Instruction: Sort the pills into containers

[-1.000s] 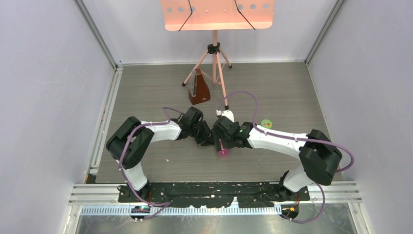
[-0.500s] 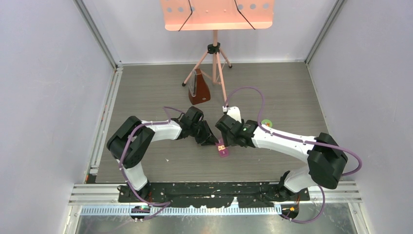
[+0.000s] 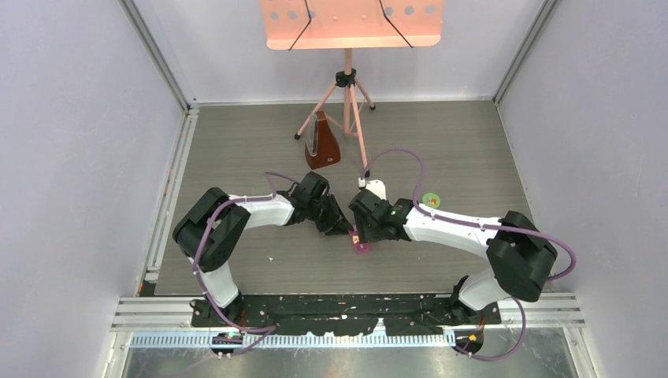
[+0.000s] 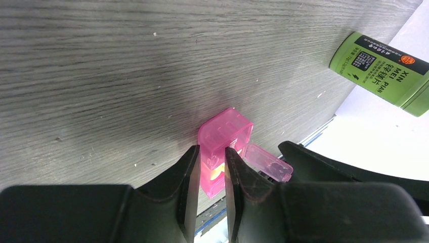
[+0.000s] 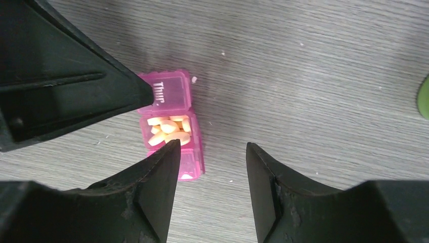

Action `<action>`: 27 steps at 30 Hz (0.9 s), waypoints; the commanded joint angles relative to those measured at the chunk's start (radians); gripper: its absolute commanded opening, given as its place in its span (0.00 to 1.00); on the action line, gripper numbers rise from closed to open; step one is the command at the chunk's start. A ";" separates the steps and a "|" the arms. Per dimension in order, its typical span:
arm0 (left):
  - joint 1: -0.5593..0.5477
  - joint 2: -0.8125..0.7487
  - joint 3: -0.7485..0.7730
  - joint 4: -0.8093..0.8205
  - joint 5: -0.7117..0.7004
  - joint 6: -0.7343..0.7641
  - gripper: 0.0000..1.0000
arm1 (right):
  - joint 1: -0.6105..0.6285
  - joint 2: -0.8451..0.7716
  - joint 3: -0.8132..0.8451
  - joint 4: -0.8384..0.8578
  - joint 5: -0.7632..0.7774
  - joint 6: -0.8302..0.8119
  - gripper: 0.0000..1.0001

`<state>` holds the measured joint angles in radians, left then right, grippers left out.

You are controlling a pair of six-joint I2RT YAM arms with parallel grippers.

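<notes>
The 2 claws met in the middle of the bench (image 3: 236,157), so there was little room there. The left claw (image 4: 211,152) pinched 1 end of the pink pill box (image 5: 174,93) and blocked that side. The right claw (image 5: 210,149) hung spread over the box, with 1 finger by the open part holding the pills (image 5: 168,126). Bare bench lay right of the box. The green bottle (image 4: 384,71) stood well apart on the right. Farther back stood a metronome (image 3: 321,142) and the legs of a pink stand (image 3: 347,102).
</notes>
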<state>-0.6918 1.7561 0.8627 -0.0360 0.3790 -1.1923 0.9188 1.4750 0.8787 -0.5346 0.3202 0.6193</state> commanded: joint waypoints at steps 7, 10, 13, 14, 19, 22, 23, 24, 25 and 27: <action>-0.006 0.052 -0.030 -0.142 -0.094 0.049 0.24 | -0.014 0.054 0.014 0.064 -0.045 -0.002 0.54; -0.006 0.051 -0.031 -0.142 -0.094 0.049 0.24 | -0.015 0.063 0.020 0.058 -0.035 -0.008 0.54; -0.007 0.052 -0.029 -0.143 -0.094 0.049 0.24 | -0.015 0.077 0.030 0.058 -0.042 -0.025 0.54; -0.006 0.052 -0.028 -0.143 -0.094 0.049 0.24 | -0.015 0.083 0.033 0.061 -0.057 -0.039 0.54; -0.005 0.054 -0.025 -0.146 -0.094 0.051 0.24 | -0.015 0.083 0.030 0.108 -0.153 -0.091 0.58; -0.005 0.056 -0.024 -0.146 -0.093 0.050 0.24 | -0.015 0.078 0.030 0.107 -0.174 -0.106 0.59; -0.005 0.056 -0.024 -0.147 -0.093 0.050 0.24 | -0.015 0.075 0.030 0.106 -0.173 -0.106 0.59; -0.005 0.056 -0.024 -0.147 -0.092 0.051 0.24 | -0.015 0.068 0.027 0.105 -0.168 -0.106 0.59; -0.005 0.057 -0.024 -0.146 -0.093 0.051 0.24 | -0.015 0.064 0.026 0.102 -0.167 -0.105 0.59; -0.005 0.057 -0.024 -0.148 -0.091 0.050 0.24 | -0.015 0.045 0.025 0.101 -0.169 -0.104 0.59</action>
<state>-0.6918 1.7561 0.8639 -0.0383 0.3790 -1.1915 0.8951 1.5490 0.8936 -0.4511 0.2050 0.5262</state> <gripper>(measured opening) 0.246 0.585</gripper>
